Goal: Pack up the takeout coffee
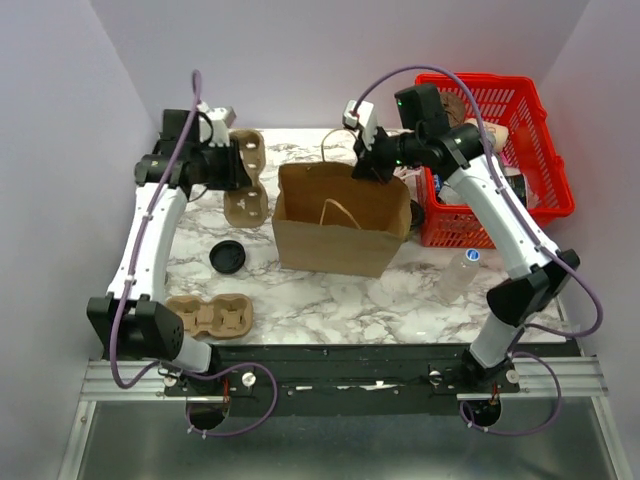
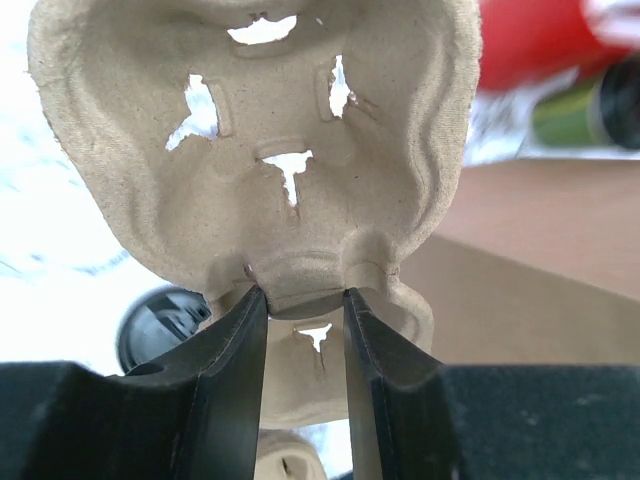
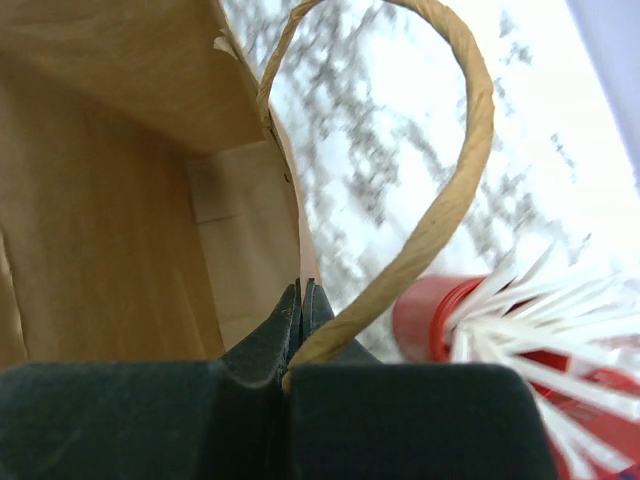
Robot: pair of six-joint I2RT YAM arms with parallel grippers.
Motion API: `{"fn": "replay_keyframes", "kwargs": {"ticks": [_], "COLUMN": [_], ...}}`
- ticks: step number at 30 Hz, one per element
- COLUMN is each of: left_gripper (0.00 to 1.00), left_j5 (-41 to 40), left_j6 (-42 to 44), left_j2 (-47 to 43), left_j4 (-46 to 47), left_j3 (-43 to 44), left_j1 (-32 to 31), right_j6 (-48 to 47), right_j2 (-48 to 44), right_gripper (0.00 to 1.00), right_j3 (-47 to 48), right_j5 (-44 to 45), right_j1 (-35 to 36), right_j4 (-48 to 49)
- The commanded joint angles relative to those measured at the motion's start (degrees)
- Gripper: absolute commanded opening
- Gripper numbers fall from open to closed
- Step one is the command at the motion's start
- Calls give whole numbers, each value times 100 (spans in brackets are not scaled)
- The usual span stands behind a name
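Note:
My left gripper [image 1: 232,166] [image 2: 300,295] is shut on the middle ridge of a brown pulp cup carrier [image 1: 246,190] [image 2: 270,130], left of the paper bag. My right gripper [image 1: 373,165] [image 3: 303,285] is shut on the far rim of the open brown paper bag [image 1: 340,220] [image 3: 110,200], next to its twisted handle [image 3: 450,190]. A small olive-green cup with a black end [image 2: 585,108] shows blurred past the bag, by the red basket. In the top view it seems to be the dark thing [image 1: 416,214] between bag and basket.
A round black lid [image 1: 227,257] [image 2: 160,325] lies on the marble table left of the bag. A second pulp carrier [image 1: 210,315] lies at the front left. A clear bottle [image 1: 458,274] stands at the right. The red basket [image 1: 540,130] stands at the back right, with a red cup of white sticks [image 3: 440,315] near it.

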Motion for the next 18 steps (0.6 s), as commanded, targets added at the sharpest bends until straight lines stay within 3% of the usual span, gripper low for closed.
{"fn": "replay_keyframes", "kwargs": {"ticks": [1,6,10,18], "left_gripper": [0,0,0,0], "left_j5": [-21,-224,362,1752], "left_j6": [-209,-165,63,204], "left_j2": [-755,-1790,-2504,-3050], "left_j4": [684,1835,3354,4948], "left_j3": [275,-75,-847,-1825], "left_j1": [407,407,407,241], "right_j6": [-182,-287,-261,187], "right_j2": [498,701,701,754], "right_gripper": [1,1,1,0], "right_j3": [794,1120,875,777], "right_j5": [157,227,332,473], "right_j1": [63,362,590,643], "right_j4": [228,299,316,396]}}
